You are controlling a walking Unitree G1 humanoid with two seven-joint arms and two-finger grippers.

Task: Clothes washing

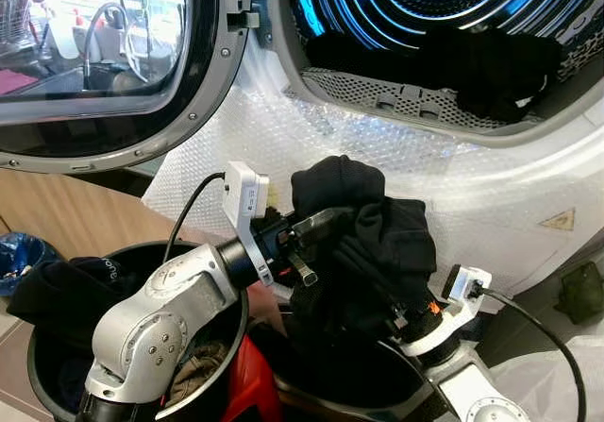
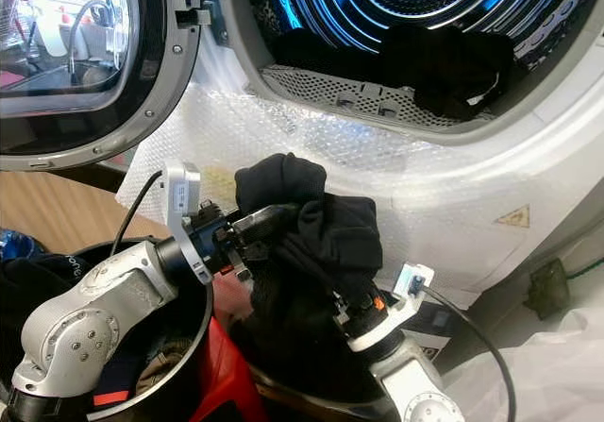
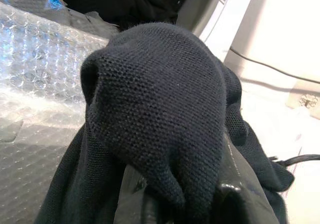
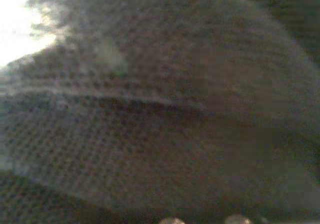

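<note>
Clearly, both hands carried one bundle of black clothing [image 1: 363, 243] in the air, above the black basket [image 1: 42, 370] and just below the open drum [image 1: 444, 25] of the washing machine. The left hand [image 1: 316, 238] had its fingers clamped on the knitted fabric from the side. The right hand [image 2: 354, 304] was buried under the bundle from below, so I could not tell whether its fingers were together or apart. Some dark garments [image 1: 491, 73] already lay inside the drum. The round door [image 1: 104, 63] stood open at the left.

The risk, in my opinion, was that loose folds hung down from the bundle. They could catch on the drum rim or on the bubble wrap [image 1: 311, 139] covering the front panel during the lift. If the lower support was weak, part of the clothing could slip back into the basket.
</note>
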